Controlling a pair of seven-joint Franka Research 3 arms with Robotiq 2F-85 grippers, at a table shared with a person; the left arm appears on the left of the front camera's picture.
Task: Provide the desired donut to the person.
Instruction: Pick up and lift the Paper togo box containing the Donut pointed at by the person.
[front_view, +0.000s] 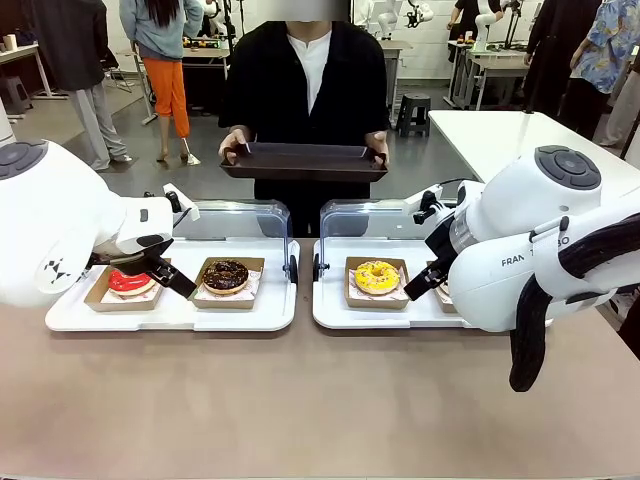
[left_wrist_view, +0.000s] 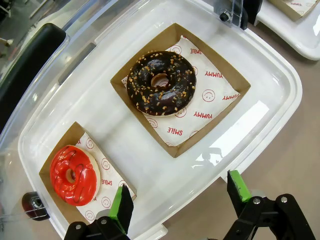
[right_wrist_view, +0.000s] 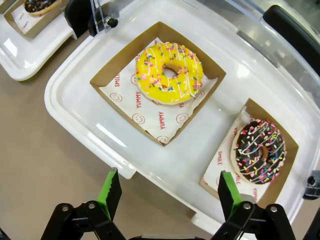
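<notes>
Front view, person: I see the person (front_view: 305, 80) at the bench's far edge. Both hands hold a dark serving tray (front_view: 303, 160) level, with its long axis running along that edge.
Front view, donuts: The red donut (front_view: 128, 281) and the nut-topped chocolate donut (front_view: 226, 274) sit in card boxes on the left white tray (front_view: 170, 322). The yellow donut (front_view: 377, 276) sits on the right white tray (front_view: 380, 318). Each is round and lies flat with its hole up. I cannot tell which one is wanted.
Front view, arms: The left end effector (front_view: 168, 272) hangs above the red donut's box. The right end effector (front_view: 425, 282) hangs above the right white tray's middle.
Left wrist view: The left end effector (left_wrist_view: 177, 182) has its fingers wide apart and empty above the left white tray's rim. The red donut (left_wrist_view: 74, 175) is just beside one finger.
Right wrist view: The right end effector (right_wrist_view: 170, 175) is spread and empty above the right white tray's rim. The yellow donut (right_wrist_view: 169, 72) lies beyond it, and the sprinkled chocolate donut (right_wrist_view: 260, 150) is boxed beside that.
</notes>
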